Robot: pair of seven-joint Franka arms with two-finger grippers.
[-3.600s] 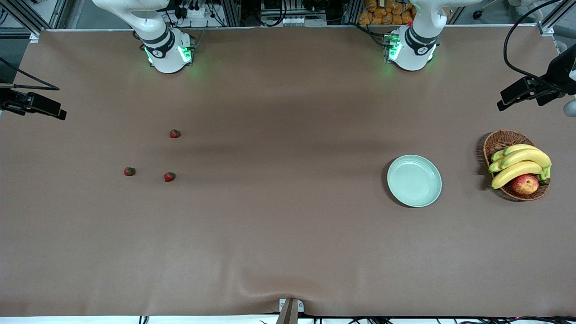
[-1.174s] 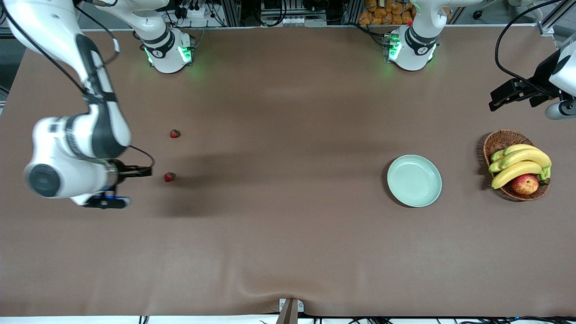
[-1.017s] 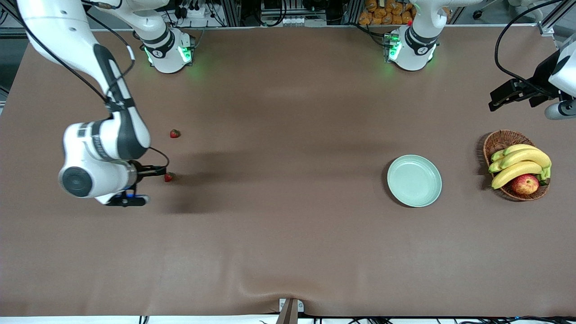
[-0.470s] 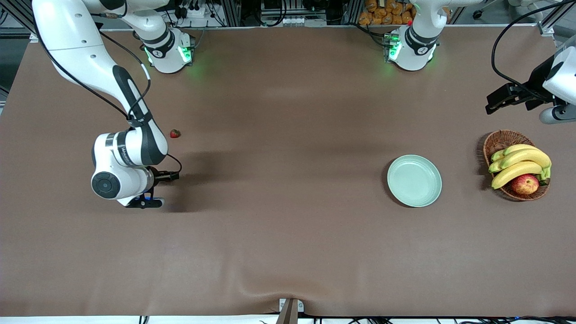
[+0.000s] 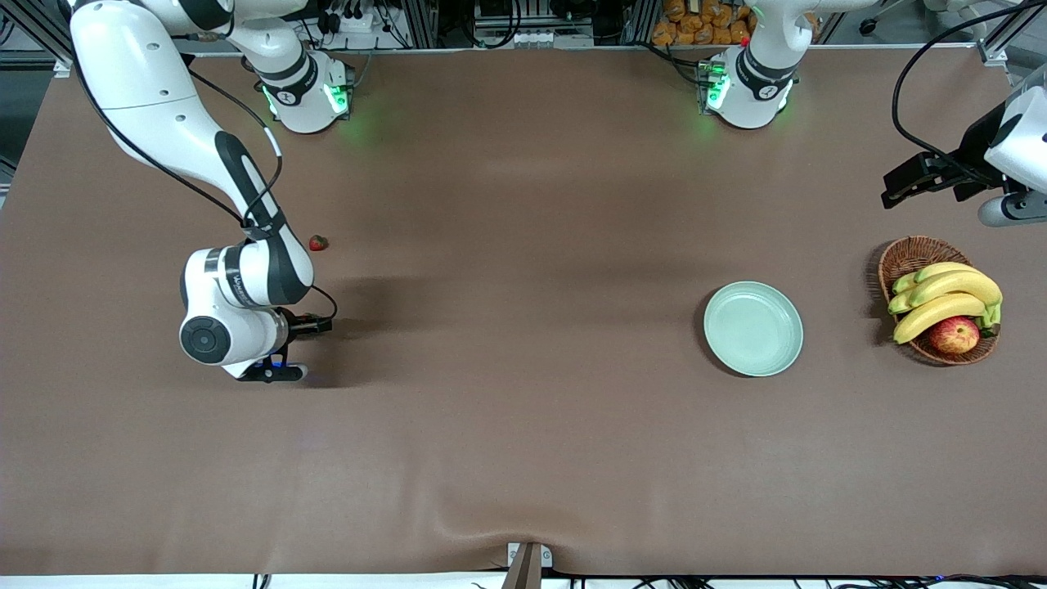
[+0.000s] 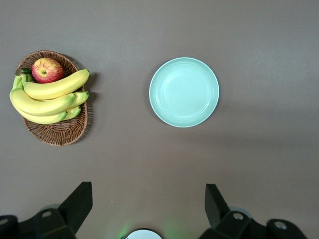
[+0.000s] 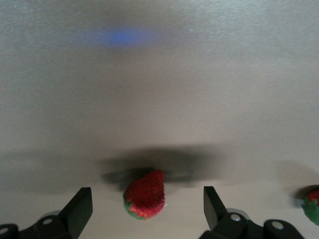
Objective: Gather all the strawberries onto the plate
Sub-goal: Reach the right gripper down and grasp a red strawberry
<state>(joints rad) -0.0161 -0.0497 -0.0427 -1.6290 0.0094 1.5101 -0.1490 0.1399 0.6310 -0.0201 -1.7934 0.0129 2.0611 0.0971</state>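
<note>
Plate (image 5: 753, 329) toward the left arm's end of the table; basket (image 5: 909, 255) beside it, closer to that end. Bananas (image 5: 949, 296) and apple (image 5: 954, 334) in the basket, apple nearest the front camera.

Three strawberries (image 5: 318, 243) toward the right arm's end, well apart from the plate. Right gripper (image 5: 315, 325) nearer the front camera than the farthest of them, low over the table. Right wrist view: a strawberry (image 7: 145, 195) between the open fingers, another berry (image 7: 312, 204) beside it.

Left gripper (image 6: 147, 209) high, over the table near plate and basket.
</note>
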